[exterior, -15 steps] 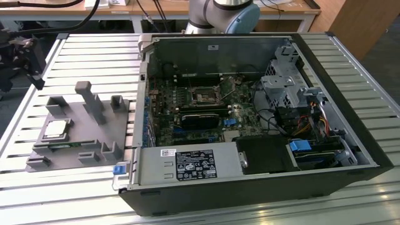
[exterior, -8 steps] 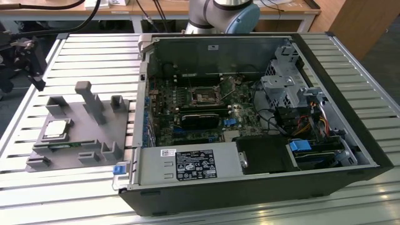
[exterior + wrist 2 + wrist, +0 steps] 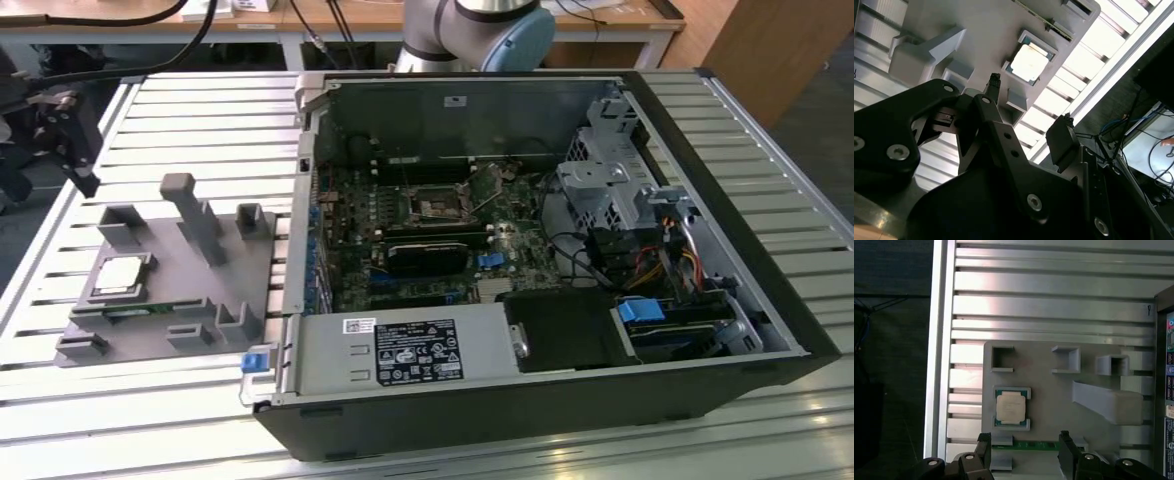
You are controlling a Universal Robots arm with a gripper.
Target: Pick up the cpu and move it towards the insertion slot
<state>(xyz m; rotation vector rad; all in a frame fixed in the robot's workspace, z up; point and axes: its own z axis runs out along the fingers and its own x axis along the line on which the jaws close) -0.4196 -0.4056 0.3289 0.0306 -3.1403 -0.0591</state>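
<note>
Nothing is lifted yet: the cpu (image 3: 1010,407) lies in its grey holder (image 3: 1049,405) at the exterior view's left of the computer case (image 3: 534,410), well apart from the insertion slot (image 3: 437,207), with the gripper (image 3: 1024,440) hovering near it, fingers apart and empty.

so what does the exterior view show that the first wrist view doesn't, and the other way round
Exterior view: the inside of the computer case with the insertion slot on the motherboard. First wrist view: the gripper, open and empty. Both: the cpu lying in its pocket on the grey holder, clear of the gripper.
</note>
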